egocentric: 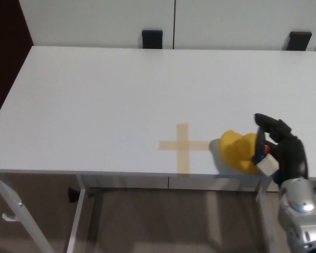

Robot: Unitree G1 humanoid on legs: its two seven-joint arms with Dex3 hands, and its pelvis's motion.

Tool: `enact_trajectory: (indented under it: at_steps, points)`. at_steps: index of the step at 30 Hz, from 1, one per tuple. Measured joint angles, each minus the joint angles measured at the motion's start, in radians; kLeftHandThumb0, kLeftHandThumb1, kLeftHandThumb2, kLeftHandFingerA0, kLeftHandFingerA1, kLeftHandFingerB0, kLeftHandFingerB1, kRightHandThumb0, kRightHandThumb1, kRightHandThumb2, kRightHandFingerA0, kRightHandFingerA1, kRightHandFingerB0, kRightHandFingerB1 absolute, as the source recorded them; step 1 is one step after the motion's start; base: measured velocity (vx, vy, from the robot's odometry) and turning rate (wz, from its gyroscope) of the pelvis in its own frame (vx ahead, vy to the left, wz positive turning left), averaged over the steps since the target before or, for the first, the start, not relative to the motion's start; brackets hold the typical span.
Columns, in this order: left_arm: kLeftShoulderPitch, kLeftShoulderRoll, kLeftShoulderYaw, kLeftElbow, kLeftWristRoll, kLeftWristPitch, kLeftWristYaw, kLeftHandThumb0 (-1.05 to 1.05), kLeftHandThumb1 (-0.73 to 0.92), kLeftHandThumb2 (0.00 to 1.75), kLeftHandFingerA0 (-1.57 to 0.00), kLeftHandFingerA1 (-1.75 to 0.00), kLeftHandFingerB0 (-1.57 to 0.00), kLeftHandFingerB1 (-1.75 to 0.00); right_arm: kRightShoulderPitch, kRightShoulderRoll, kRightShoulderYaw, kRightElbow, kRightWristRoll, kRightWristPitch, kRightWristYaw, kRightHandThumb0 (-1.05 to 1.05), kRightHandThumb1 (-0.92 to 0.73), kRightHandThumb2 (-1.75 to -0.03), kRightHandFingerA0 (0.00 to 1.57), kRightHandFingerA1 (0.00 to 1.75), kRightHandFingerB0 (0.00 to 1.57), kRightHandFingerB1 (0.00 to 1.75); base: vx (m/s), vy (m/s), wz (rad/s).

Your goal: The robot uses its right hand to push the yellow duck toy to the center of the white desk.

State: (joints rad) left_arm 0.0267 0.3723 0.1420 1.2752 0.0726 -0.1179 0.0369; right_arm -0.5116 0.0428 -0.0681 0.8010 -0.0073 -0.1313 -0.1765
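One yellow duck (238, 152) touches right hand (279, 148).

You're looking at a plain test room, prob. a lab or office. A bare white desk (95, 95) on metal legs carries a tan tape cross (185, 146) as a marker. White cabinet panels (174, 21) w/ black fittings (152, 38) stand behind; beige floor (147, 221) below.
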Motion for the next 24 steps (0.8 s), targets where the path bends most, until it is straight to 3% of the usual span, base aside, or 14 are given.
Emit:
enact_trajectory:
  at_steps: [1,2,3,4,7,8,11,12,13,14,15,16,24]
  points:
    - [0.0,-0.001,-0.001,0.0,0.0,0.0,0.0,-0.05,0.64,0.78,-0.9,-0.65,-0.9,-0.65,0.001,0.009,-0.002,-0.003,0.001,0.001,-0.006,-0.82,-0.92,-0.76,0.03,0.42,0.15,0.37,0.0,0.0,0.0]
    - [0.0,-0.003,-0.003,0.0,0.001,0.0,0.0,-0.07,0.65,0.75,-0.92,-0.72,-0.91,-0.66,0.003,0.024,-0.007,-0.007,0.003,0.002,-0.015,-0.89,-0.85,-1.2,0.0,0.14,0.05,0.31,0.0,0.0,0.0]
    - [0.0,-0.006,-0.007,0.001,0.001,0.0,0.0,-0.07,0.65,0.75,-0.92,-0.72,-0.91,-0.66,0.007,0.054,-0.018,-0.014,0.008,0.001,-0.036,-0.89,-0.85,-1.2,0.0,0.14,0.05,0.31,0.0,0.0,0.0]
    - [0.0,-0.009,-0.008,0.001,0.002,0.0,0.001,-0.07,0.65,0.69,-0.93,-0.67,-0.9,-0.65,0.008,0.072,-0.024,-0.017,0.01,0.001,-0.05,-0.91,-0.86,-1.21,0.0,0.12,0.13,0.16,0.0,0.0,0.0]
    - [-0.001,-0.015,-0.011,0.001,0.002,0.0,0.001,-0.07,0.65,0.69,-0.93,-0.67,-0.9,-0.65,0.007,0.105,-0.031,-0.02,0.012,0.0,-0.08,-0.91,-0.86,-1.21,0.0,0.12,0.13,0.16,0.0,0.0,0.0]
    - [-0.001,-0.017,-0.012,0.001,0.002,0.0,0.001,-0.09,0.67,0.75,-0.94,-0.69,-0.91,-0.65,0.007,0.12,-0.031,-0.02,0.012,-0.002,-0.1,-0.86,-0.92,-0.79,0.0,0.0,0.04,0.26,0.0,0.0,0.0]
    - [-0.001,-0.017,-0.013,0.002,0.002,0.0,0.001,-0.09,0.67,0.75,-0.94,-0.69,-0.91,-0.65,0.002,0.14,-0.031,-0.018,0.008,-0.003,-0.135,-0.86,-0.92,-0.79,0.0,0.0,0.04,0.26,0.0,0.0,0.0]
    - [-0.001,-0.017,-0.013,0.002,0.002,0.0,0.002,-0.07,0.66,0.78,-0.93,-0.74,-0.93,-0.69,0.0,0.147,-0.031,-0.016,0.004,-0.003,-0.148,-1.01,-0.91,-1.23,0.0,0.07,0.11,0.05,0.0,0.0,0.0]
    - [-0.001,-0.019,-0.013,0.002,0.001,0.0,0.002,-0.07,0.66,0.78,-0.93,-0.74,-0.93,-0.69,-0.005,0.16,-0.027,-0.012,-0.004,-0.005,-0.175,-1.01,-0.91,-1.23,0.0,0.07,0.11,0.05,0.0,0.0,0.0]
    - [0.0,-0.023,-0.013,0.001,0.001,0.0,0.001,-0.07,0.68,0.76,-0.92,-0.7,-0.91,-0.67,-0.01,0.168,-0.022,-0.008,-0.012,-0.007,-0.195,-0.86,-0.92,-0.88,0.0,0.0,0.0,0.16,0.0,0.0,0.0]
    - [0.0,-0.023,-0.013,0.001,0.001,0.0,0.001,-0.07,0.68,0.76,-0.92,-0.7,-0.91,-0.67,-0.01,0.168,-0.022,-0.008,-0.012,-0.007,-0.195,-0.86,-0.92,-0.88,0.0,0.0,0.0,0.16,0.0,0.0,0.0]
    - [0.001,-0.027,-0.012,0.001,0.001,0.0,0.001,-0.08,0.68,0.77,-0.92,-0.7,-0.94,-0.68,-0.015,0.178,-0.017,-0.002,-0.027,-0.009,-0.227,-1.02,-0.91,-1.22,0.0,0.09,0.0,0.0,0.0,0.0,0.0]
    - [0.002,-0.044,-0.012,0.0,0.0,0.0,0.001,-0.08,0.66,0.83,-0.95,-0.71,-0.96,-0.68,-0.047,0.187,0.018,0.06,-0.086,-0.015,-0.353,-1.03,-0.91,-1.21,0.0,0.09,0.0,0.0,0.0,0.0,0.0]
